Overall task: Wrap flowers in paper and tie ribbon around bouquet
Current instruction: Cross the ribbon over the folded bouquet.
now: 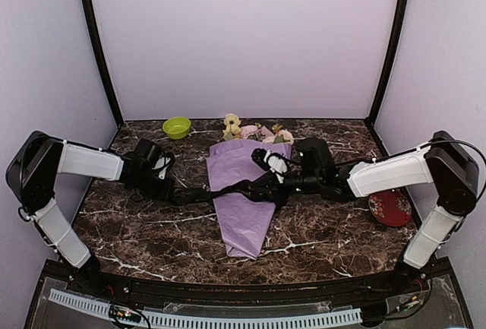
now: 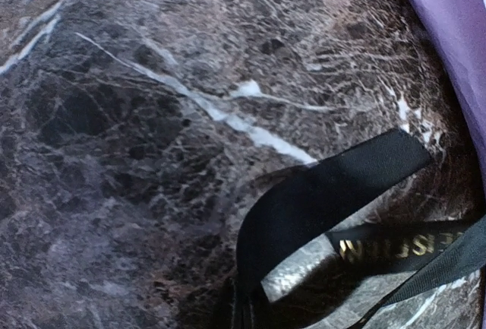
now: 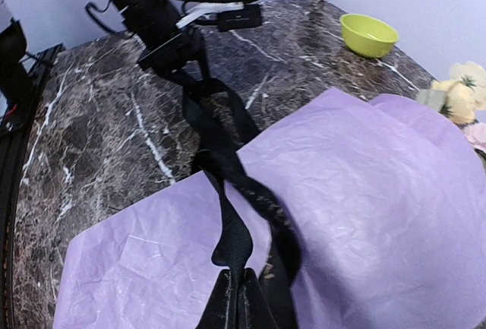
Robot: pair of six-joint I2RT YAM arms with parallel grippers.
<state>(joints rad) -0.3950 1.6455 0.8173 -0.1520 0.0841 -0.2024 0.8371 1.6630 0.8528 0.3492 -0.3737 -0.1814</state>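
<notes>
Evidently mid-tying: left claw (image 3: 173, 49) and right claw (image 3: 237, 279) each pinch the ribbon (image 3: 228, 169) stretched over the bouquet (image 1: 243, 207); next, its ends must cross and knot.

ribbon (image 3: 224, 158) across paper (image 3: 364, 192), green bowl (image 3: 368, 34) beyond

I'm seeing the paper (image 1: 243, 200) showing lilac, centre of top view. The ribbon (image 2: 326, 192) is reading black w/ gold lettering, lower right of left wrist view. The flowers (image 1: 254, 131) are showing pale pink + yellow, upper centre. The table (image 1: 152, 230) is showing dark brown marble w/ white veins. The bowl (image 1: 176, 127), upper left, is showing lime green. The plate (image 1: 389, 207), lower right, is showing red, patterned.
</notes>
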